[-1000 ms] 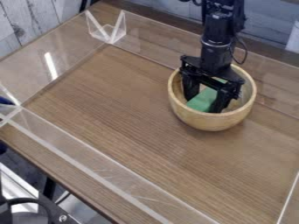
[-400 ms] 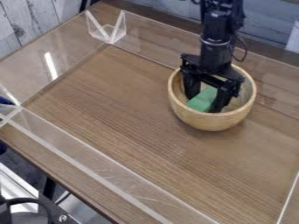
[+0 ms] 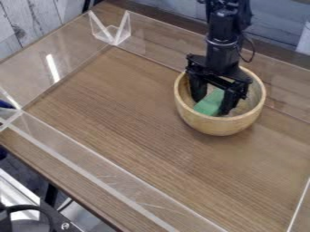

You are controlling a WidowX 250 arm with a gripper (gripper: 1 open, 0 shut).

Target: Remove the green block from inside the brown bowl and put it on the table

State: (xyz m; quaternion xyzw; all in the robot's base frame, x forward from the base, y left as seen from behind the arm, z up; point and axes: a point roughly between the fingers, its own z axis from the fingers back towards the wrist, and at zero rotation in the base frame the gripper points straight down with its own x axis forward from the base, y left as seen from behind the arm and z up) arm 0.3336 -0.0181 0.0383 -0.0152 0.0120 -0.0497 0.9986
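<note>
The green block (image 3: 212, 105) lies inside the brown bowl (image 3: 219, 120), resting on the pale inner floor toward the bowl's left half, its long side running roughly from near-left to far-right. Only part of it shows, since the black fingers (image 3: 198, 93) stand around it. The gripper (image 3: 218, 94) points straight down into the bowl with its jaws spread wide, one finger on the left of the block and the other on the right; the block sits between them. From this angle it is hard to say whether either finger actually touches the block, but the jaws look released rather than clenched on it. The fingertips reach down below the bowl's rim.

The bowl is round, light tan and thick-walled, and it stands on the table (image 3: 121, 118) at the right side of the scene, somewhat toward the far edge. The black arm (image 3: 224, 32) rises from the gripper up and out of the top of the view.

The tabletop is brown wood grain with darker streaks. Low clear acrylic walls (image 3: 72, 168) edge it along the near-left side, and a clear angled bracket (image 3: 111, 33) stands at the far-left corner.
</note>
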